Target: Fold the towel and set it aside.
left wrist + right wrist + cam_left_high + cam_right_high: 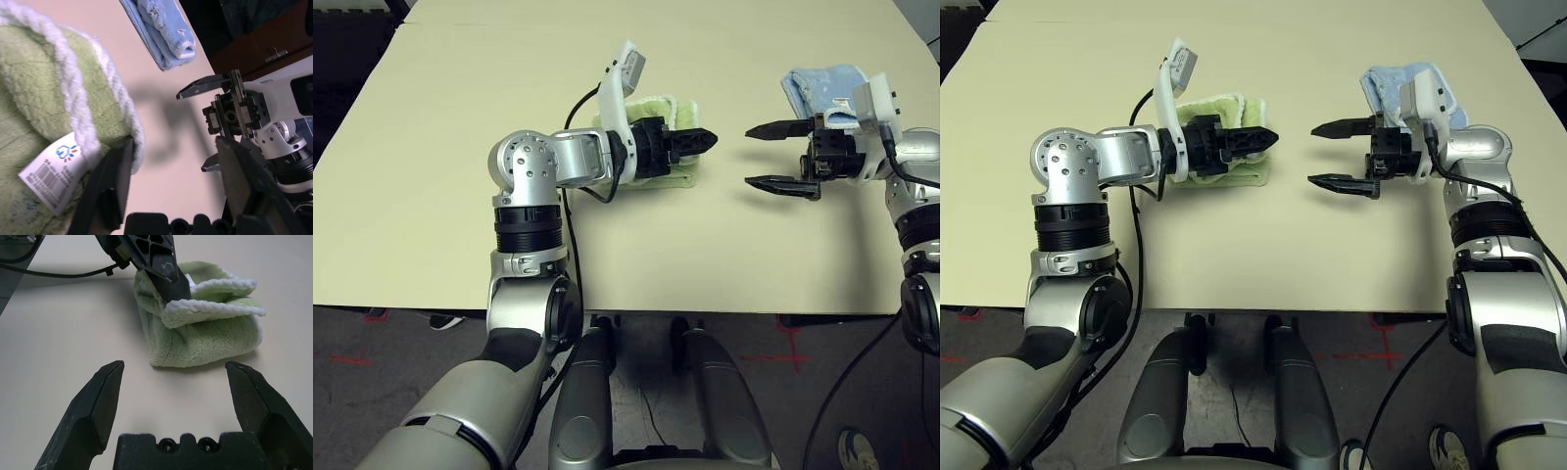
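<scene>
Pale cream tabletop (440, 147) above a dark speckled floor marked with red tape. Two folded cloths on it: light green terry towel (205, 340) with white edging near mid-table, smaller light blue folded towel (1386, 83) well apart toward the right. Two black claws: left gripper (178, 183) parted over the green towel, right gripper (178, 399) spread wide, holding nothing.
</scene>
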